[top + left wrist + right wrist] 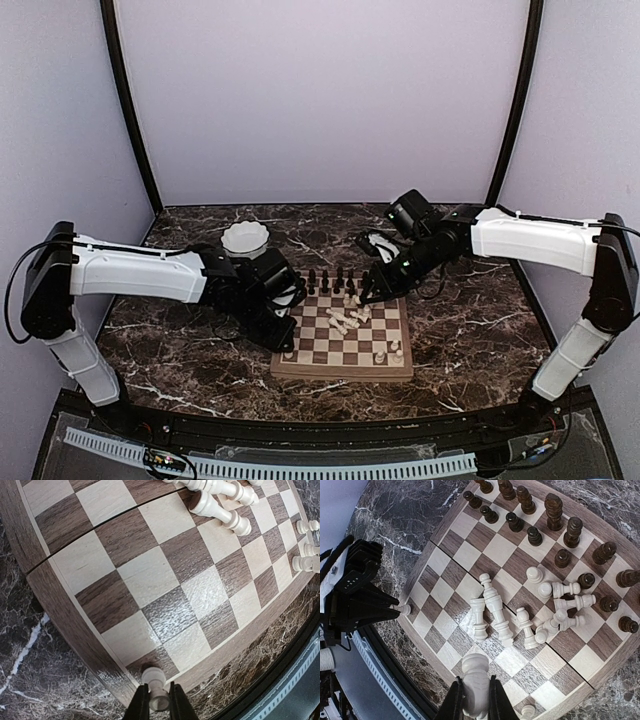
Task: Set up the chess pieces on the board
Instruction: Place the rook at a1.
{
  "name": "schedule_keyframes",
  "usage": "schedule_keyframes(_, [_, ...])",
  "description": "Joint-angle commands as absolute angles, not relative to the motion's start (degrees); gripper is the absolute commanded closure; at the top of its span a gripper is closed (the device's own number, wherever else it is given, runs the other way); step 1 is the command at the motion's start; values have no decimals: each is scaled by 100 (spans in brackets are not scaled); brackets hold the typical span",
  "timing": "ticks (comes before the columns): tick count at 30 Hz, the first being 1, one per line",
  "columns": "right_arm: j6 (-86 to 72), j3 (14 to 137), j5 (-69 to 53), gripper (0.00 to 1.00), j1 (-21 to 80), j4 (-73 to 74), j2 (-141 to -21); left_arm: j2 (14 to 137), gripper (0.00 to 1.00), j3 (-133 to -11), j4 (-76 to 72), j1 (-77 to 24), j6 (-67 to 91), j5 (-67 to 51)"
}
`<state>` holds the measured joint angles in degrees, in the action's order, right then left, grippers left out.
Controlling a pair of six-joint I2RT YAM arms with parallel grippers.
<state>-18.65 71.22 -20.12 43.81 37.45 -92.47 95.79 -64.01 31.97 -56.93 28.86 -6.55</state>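
Note:
The board (322, 364) lies at the table's middle. Dark chess pieces (536, 535) stand in rows along its far side. Several cream pieces (492, 605) lie in a heap near the middle, and three cream pieces (388, 352) stand near the near right corner. My left gripper (156, 692) is shut on a small cream pawn (154, 678) over the dark corner square at the board's near left; it also shows in the right wrist view (402, 610). My right gripper (475, 690) is shut on a larger cream piece (476, 672), held above the board near the heap.
A small white scalloped dish (245, 238) stands behind the left arm on the dark marble table (470, 340). A black rail (300, 440) runs along the table's near edge.

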Motion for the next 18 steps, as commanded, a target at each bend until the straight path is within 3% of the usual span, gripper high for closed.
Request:
schedule_keyframes(1, [-1806,7111,-1944,91,4346,3767,-9193,9656,86,-6566,3296,-5726,2788,-604])
schedule_keyframes(11, [-1806,7103,-1978,91,4351,3738,-9244,9658,83,-6538,3346,-5735,2801,-642])
schedule_keyframes(18, [-1832,7075,-2013,91,4351,3687,-9238,9610,63,-6568,3444,-5737,2813,-640])
